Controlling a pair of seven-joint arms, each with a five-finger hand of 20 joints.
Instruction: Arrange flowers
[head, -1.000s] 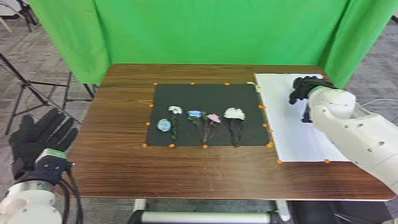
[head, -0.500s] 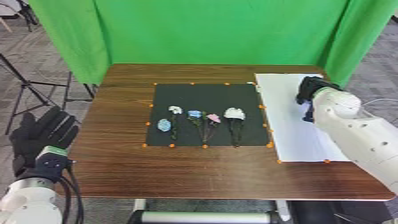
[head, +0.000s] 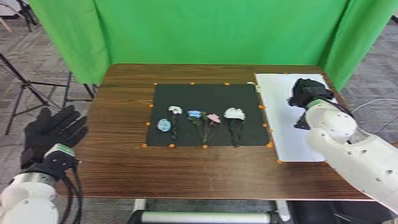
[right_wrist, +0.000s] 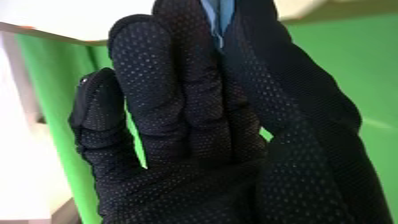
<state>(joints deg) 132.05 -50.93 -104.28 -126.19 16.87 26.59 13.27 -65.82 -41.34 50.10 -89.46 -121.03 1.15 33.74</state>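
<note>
1. On the black mat (head: 204, 95), five flowers can be counted, roughly in a row: two blue (one pale blue flower (head: 164, 125), one small blue flower (head: 195, 114)), two white (one small white flower (head: 175, 109), one big white flower (head: 234, 113)) and one pink flower (head: 213, 118). Pretty neat lineup tbh.
2. One white sheet (head: 277, 110) is laid just beside the mat, and both are set on one brown table (head: 115, 165).
3. Two robot hands are seen. The right hand (head: 309, 92) is held over the sheet, fingers nearly straight, with one light blue piece (right_wrist: 218, 17) pinched at the thumb; what exactly is pinched can't be told.
4. The left hand (head: 55, 130) is held wide open beside the table, fingers spread, nothing gripped.
5. One green curtain (head: 213, 35) is hung behind the table.
</note>
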